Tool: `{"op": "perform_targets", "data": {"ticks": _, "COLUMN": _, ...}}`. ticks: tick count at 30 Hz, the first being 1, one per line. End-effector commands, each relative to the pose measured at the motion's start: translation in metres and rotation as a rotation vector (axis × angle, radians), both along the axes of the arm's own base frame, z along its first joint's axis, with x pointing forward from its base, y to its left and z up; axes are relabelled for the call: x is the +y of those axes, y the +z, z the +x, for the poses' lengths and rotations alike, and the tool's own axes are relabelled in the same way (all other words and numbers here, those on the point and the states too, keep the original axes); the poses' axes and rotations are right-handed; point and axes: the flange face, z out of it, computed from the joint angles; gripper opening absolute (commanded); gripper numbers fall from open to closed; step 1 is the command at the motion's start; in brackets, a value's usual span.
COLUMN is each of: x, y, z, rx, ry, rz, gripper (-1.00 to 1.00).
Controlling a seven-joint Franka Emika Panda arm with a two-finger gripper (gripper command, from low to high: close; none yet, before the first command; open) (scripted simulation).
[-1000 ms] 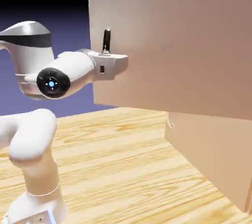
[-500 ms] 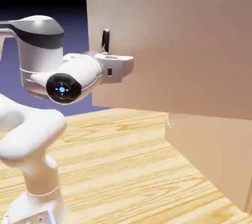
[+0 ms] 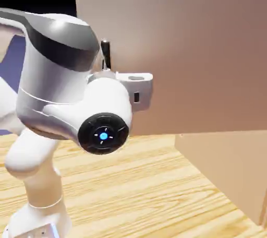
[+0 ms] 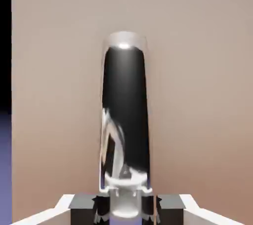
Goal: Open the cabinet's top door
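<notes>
Jaws [image 4: 126, 211]: clenched on the handle [image 4: 125, 115] | Top door [image 3: 187, 59]: swung out from cabinet [image 3: 224, 166] | Why: I judged that grip gave me pulling purchase near the free edge

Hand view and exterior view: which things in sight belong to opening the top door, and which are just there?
Part of the job:
- top door
- its dark handle
- end effector, closed on the handle

Just there:
- lower door
- wooden table

No readable text, labels, brands, numbers or signs.
</notes>
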Motion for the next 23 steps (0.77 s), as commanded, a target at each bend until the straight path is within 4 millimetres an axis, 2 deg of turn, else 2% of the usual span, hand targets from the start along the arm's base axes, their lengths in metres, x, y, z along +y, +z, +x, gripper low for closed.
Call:
{"op": "perform_targets", "data": {"ticks": 1, "x": -0.009, "y": 0.000, "z": 0.000, "rx": -0.001, "ry": 0.016, "rz": 0.000, "gripper": -1.00}}
{"op": "perform_targets", "data": {"ticks": 5, "x": -0.040, "y": 0.000, "z": 0.003, "rx": -0.001, "ry": 0.076, "rz": -0.001, "gripper": -1.00}}
{"op": "perform_targets", "data": {"ticks": 9, "x": -0.062, "y": 0.000, "z": 0.005, "rx": -0.001, "ry": 0.118, "rz": 0.000, "gripper": -1.00}}
{"op": "perform_targets", "data": {"ticks": 23, "x": -0.091, "y": -0.001, "z": 0.011, "rx": 0.000, "ry": 0.174, "rz": 0.002, "gripper": -1.00}}
